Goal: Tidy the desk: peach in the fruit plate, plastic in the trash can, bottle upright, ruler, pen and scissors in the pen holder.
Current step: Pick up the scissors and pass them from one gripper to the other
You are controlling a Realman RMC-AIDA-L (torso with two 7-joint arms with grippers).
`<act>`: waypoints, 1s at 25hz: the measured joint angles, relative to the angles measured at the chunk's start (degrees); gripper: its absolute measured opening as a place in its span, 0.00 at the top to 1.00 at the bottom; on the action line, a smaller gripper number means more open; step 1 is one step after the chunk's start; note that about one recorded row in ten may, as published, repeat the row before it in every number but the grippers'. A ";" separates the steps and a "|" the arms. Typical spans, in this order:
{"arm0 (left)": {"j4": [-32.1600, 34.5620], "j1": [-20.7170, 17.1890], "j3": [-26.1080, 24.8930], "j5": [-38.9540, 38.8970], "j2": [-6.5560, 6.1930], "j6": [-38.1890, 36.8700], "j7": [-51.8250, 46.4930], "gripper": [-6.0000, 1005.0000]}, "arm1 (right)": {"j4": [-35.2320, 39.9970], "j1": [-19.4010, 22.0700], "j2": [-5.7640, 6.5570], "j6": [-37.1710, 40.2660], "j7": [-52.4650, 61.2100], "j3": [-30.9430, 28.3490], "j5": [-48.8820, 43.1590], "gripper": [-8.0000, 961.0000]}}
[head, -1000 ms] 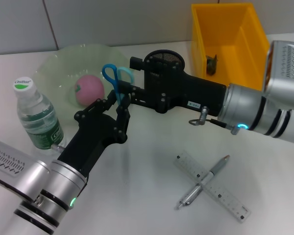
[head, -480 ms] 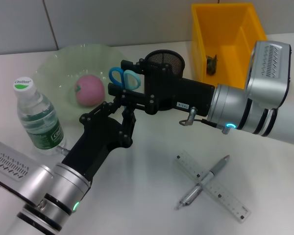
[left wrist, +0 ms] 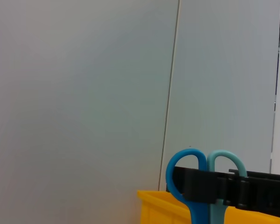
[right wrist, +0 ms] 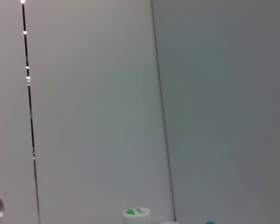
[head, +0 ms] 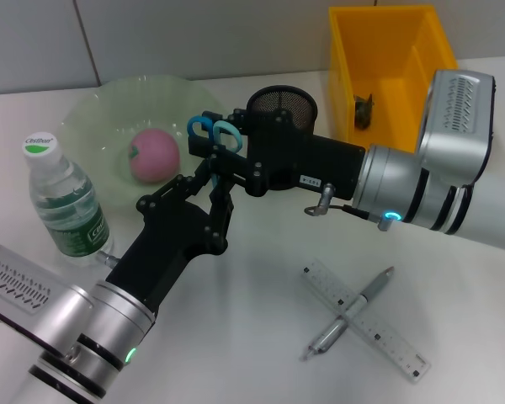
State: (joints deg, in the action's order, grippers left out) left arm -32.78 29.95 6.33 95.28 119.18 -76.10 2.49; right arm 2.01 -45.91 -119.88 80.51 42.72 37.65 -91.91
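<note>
The blue-handled scissors (head: 212,130) stand handles-up in the air to the left of the black mesh pen holder (head: 282,105). My left gripper (head: 210,187) is shut on their lower part, which is hidden. My right gripper (head: 215,150) reaches in from the right and is closing on them just below the handles; its finger shows as a black bar across the scissors (left wrist: 205,163) in the left wrist view. The pink peach (head: 154,156) lies in the green plate (head: 93,109). The bottle (head: 63,202) stands upright at the left. The pen (head: 349,313) lies across the ruler (head: 379,332) at the front right.
A yellow bin (head: 387,50) stands at the back right with a small dark piece (head: 364,111) inside. Its edge shows in the left wrist view (left wrist: 158,205). The bottle cap (right wrist: 136,213) shows in the right wrist view.
The left gripper held the scissors nearly still. The right gripper moved in from the right and began to close on them below the handles.
</note>
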 joint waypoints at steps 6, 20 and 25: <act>0.00 -0.08 -0.01 0.00 0.00 0.00 0.03 0.75 | -0.08 -0.05 0.00 -0.09 -0.01 -0.23 0.00 0.64; 0.68 0.39 0.22 -0.01 0.00 0.28 -0.18 0.74 | -0.06 -0.23 0.00 0.00 -0.01 0.27 -0.01 0.91; 1.36 0.10 0.26 1.28 -0.03 0.15 -0.57 0.74 | -0.08 -0.22 0.00 -0.04 -0.01 0.16 -0.07 0.91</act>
State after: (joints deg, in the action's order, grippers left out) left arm -31.42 30.05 6.59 96.56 119.15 -75.95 1.92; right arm 1.93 -46.13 -119.88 80.47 42.71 37.81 -91.98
